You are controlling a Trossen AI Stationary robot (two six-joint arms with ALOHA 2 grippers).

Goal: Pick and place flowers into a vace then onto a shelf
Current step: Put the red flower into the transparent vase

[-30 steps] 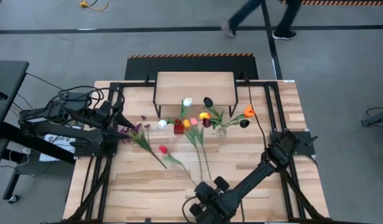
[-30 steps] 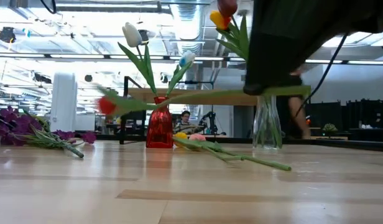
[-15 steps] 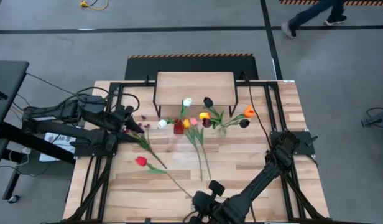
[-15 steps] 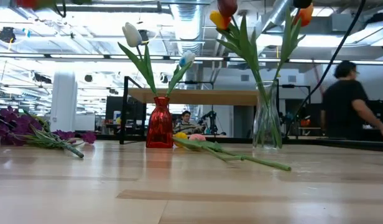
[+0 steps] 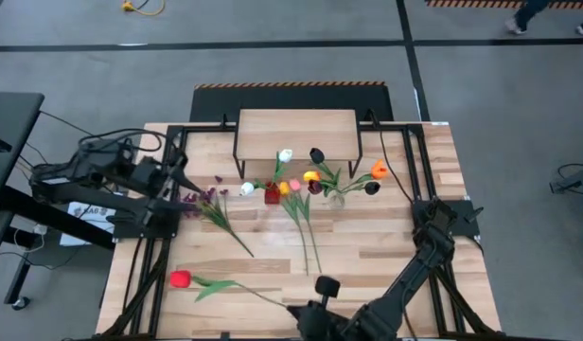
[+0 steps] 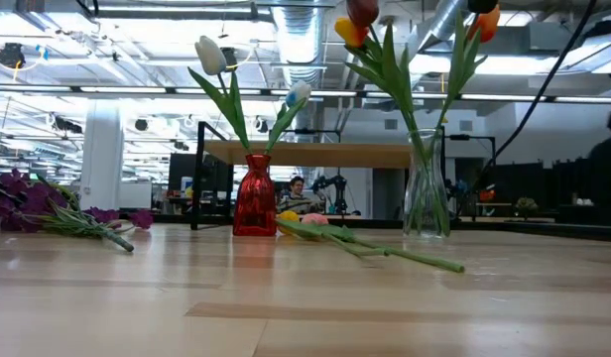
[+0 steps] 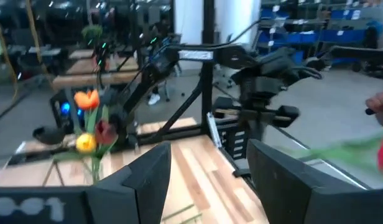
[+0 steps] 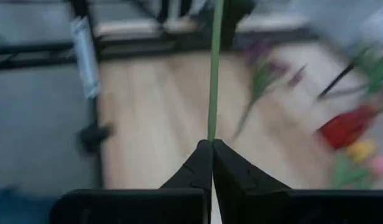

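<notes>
Two grippers show in our high view: the right gripper (image 5: 296, 311), bottom centre, pinches a red tulip (image 5: 181, 278) held in the air, its head toward the lower left; the left gripper (image 5: 183, 182) waits mid-left, fingers apart, empty. Low view: red vase (image 6: 253, 206) left of centre, shelf (image 6: 315, 153) behind. Right wrist view: fingers (image 8: 201, 168) clamp the stem.

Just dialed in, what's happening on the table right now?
The right gripper, at the table's near edge, is shut on the stem of a red tulip, whose head is out toward the near left. The left gripper is open and empty over the table's left side, by the purple blossoms. A red vase and a clear vase already hold tulips in front of the shelf; two more tulips lie loose on the table.
</notes>
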